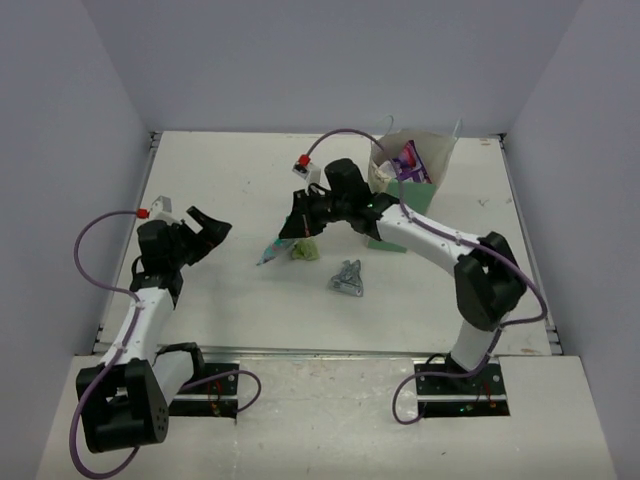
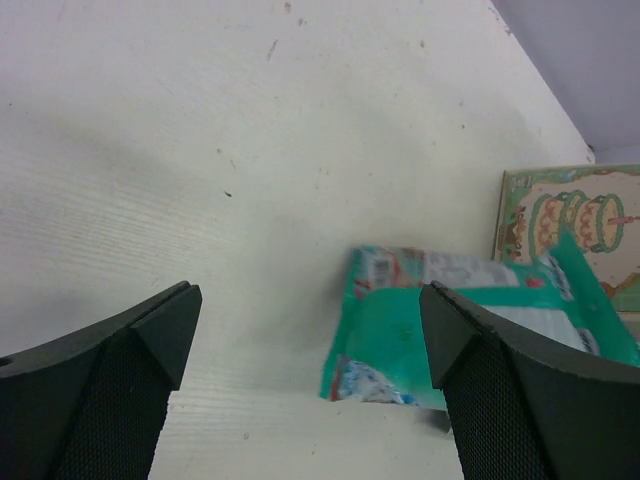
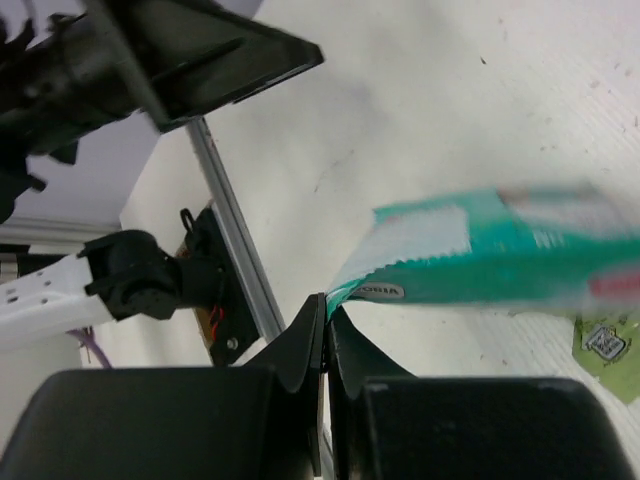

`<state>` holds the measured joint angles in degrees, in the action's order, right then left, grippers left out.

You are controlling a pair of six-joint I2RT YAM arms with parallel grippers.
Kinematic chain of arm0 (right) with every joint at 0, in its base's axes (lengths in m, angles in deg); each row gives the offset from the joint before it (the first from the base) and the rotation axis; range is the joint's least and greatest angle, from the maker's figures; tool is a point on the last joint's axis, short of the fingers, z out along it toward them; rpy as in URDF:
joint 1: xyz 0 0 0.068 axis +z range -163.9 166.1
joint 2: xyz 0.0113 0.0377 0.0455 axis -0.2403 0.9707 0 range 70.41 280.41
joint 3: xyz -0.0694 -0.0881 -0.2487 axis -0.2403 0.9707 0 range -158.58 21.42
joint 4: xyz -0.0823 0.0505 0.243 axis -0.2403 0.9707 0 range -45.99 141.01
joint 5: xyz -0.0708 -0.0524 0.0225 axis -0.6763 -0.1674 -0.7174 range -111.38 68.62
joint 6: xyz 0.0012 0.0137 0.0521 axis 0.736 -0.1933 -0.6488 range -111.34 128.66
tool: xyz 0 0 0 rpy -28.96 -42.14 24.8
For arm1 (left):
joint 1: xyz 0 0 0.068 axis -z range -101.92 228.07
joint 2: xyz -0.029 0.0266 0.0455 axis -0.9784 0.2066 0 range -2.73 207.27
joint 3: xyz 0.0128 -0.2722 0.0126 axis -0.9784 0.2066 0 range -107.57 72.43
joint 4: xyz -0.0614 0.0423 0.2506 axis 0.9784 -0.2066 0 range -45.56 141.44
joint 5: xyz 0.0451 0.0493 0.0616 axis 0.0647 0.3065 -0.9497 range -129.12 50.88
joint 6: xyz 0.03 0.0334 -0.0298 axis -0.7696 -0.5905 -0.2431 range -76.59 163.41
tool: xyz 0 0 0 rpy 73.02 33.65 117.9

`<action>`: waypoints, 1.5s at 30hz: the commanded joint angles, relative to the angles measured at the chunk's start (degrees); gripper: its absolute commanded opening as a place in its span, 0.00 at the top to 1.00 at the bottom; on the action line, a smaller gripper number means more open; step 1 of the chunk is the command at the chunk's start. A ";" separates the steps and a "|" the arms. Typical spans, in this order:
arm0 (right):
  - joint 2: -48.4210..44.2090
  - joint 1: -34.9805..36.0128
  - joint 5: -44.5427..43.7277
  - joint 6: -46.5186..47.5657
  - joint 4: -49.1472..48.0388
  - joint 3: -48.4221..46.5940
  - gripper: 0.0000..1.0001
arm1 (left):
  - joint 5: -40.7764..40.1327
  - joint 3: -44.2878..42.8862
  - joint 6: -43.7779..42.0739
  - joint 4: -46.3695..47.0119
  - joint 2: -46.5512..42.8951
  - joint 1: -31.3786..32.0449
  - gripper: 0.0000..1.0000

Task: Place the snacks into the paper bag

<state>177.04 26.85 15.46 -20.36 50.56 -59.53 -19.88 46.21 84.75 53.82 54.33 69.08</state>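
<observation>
Pinch grip: right gripper closed on corner of teal packet jutting past its fingertips, presumably for carrying to paper bag; left gripper splayed, empty.

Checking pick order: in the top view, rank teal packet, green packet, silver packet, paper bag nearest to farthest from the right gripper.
1. teal packet, pinched in the shut right gripper, at its left.
2. green packet, just on its near side.
3. silver packet, farther off, near-right.
4. paper bag, at the far right.
</observation>
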 commanded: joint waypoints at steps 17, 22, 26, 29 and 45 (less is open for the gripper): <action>-37.98 2.84 -2.47 12.93 3.99 9.84 1.00 | 7.30 -9.91 -2.76 -8.79 -5.64 -0.50 0.04; -43.43 2.84 -3.61 13.90 5.84 10.11 1.00 | 7.47 -9.99 -2.67 -8.79 -5.64 -0.50 0.04; -44.84 2.75 -5.29 15.47 9.96 8.35 1.00 | 7.56 -9.99 -2.76 -8.70 -5.64 -0.59 0.04; -45.37 2.75 -5.03 16.09 11.91 6.68 1.00 | 7.82 -10.26 -2.67 -8.70 -5.64 -0.50 0.04; -47.66 -0.85 -11.09 16.53 16.31 -4.04 1.00 | 8.70 -13.24 -1.79 -8.70 -5.82 0.29 0.07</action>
<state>130.72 27.11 5.85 -4.97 69.16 -59.02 -12.66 35.76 83.22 45.29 49.37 69.10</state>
